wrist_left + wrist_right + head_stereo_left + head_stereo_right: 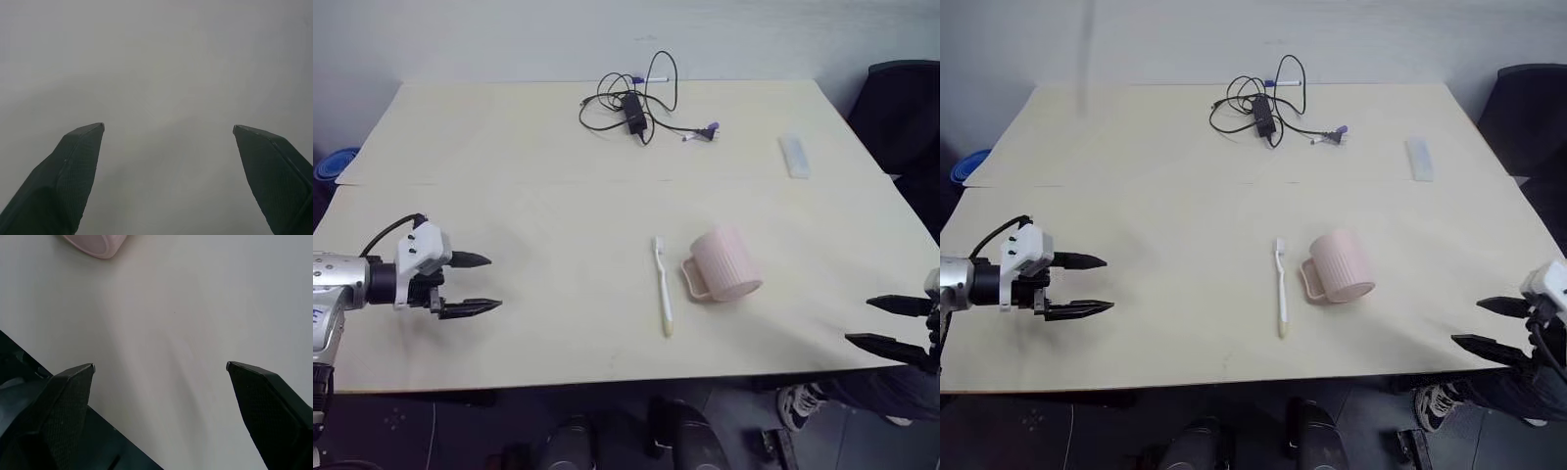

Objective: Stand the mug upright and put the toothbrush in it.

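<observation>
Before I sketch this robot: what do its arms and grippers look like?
Left arm: silver forearm, black wrist, white block with a looping black cable. Left gripper and right gripper each have two black, tapered, pointed fingers; a white block sits behind the right one too.

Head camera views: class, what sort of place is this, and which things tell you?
Probably an office or lab workspace: a large pale table, a tangled black cable and adapter, and a dark chair beside it.

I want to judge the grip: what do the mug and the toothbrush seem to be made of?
The mug looks like matte pale pink plastic or glazed ceramic. Its ribbed sides show almost no shine, so the look leaves this open. The toothbrush looks like smooth plastic: slim, white, turning yellowish at the handle end. Both lie on the table, which looks like pale wood laminate.
</observation>
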`<action>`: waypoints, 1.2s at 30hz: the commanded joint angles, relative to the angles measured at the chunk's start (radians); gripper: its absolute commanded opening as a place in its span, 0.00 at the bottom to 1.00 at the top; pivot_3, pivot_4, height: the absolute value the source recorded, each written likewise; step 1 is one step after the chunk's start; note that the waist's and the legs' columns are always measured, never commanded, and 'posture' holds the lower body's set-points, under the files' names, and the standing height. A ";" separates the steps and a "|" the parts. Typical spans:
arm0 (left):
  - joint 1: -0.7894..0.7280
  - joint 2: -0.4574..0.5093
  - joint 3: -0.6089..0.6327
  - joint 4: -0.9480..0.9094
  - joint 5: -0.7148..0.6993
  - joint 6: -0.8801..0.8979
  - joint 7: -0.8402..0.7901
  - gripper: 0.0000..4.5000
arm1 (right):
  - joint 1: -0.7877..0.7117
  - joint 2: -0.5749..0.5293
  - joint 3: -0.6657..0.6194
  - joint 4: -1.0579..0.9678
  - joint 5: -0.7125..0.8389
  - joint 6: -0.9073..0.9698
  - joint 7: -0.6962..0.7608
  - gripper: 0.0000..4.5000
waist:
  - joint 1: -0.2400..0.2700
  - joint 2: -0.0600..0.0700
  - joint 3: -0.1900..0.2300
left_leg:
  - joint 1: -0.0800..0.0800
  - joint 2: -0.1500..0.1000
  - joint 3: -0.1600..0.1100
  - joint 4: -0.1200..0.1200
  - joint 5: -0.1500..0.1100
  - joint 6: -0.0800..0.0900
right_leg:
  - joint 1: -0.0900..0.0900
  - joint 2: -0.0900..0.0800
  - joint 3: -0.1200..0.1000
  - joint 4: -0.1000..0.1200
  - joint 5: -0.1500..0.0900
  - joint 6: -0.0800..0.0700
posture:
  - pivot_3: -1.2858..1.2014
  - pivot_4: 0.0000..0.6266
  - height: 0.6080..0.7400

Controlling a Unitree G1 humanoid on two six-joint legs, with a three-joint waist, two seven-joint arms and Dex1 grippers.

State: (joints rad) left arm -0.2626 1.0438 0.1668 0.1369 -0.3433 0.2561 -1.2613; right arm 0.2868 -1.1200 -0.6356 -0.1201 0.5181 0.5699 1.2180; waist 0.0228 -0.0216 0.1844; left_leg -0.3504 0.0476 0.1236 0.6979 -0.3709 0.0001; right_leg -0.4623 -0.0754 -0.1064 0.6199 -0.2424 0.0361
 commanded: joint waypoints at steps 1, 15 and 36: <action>0.004 -0.002 0.005 -0.013 0.018 -0.031 0.012 1.00 | -0.013 0.013 -0.005 -0.017 -0.001 -0.002 -0.007 1.00 | 0.000 0.000 0.000 | 0.000 0.000 0.000 0.000 0.000 0.000 | 0.000 0.000 0.000 0.000 0.000 0.000 | 0.52 0.24 1.00; -0.058 -0.030 -0.008 -0.010 0.017 0.005 0.033 1.00 | -0.054 0.046 0.030 -0.025 -0.044 -0.040 -0.065 1.00 | 0.000 0.000 0.000 | 0.000 0.000 0.000 0.000 0.000 -0.001 | 0.000 -0.001 0.001 0.001 0.000 0.000 | 0.52 0.24 1.00; -0.170 -0.092 -0.044 -0.306 -0.235 0.347 0.000 1.00 | -0.229 0.128 -0.004 -0.555 0.481 0.461 -0.406 0.79 | -0.001 0.000 0.000 | 0.000 0.001 -0.002 0.001 0.001 -0.002 | 0.000 0.000 0.002 0.006 0.000 0.000 | 0.52 0.24 1.00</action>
State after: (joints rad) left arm -0.4235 0.9483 0.1313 -0.1139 -0.5470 0.5845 -1.2534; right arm 0.0986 -1.0015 -0.6285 -0.6035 0.8721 0.9666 0.9000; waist 0.0215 -0.0216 0.1845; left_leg -0.3505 0.0481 0.1218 0.6993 -0.3695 -0.0023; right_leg -0.4621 -0.0760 -0.1041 0.6255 -0.2422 0.0363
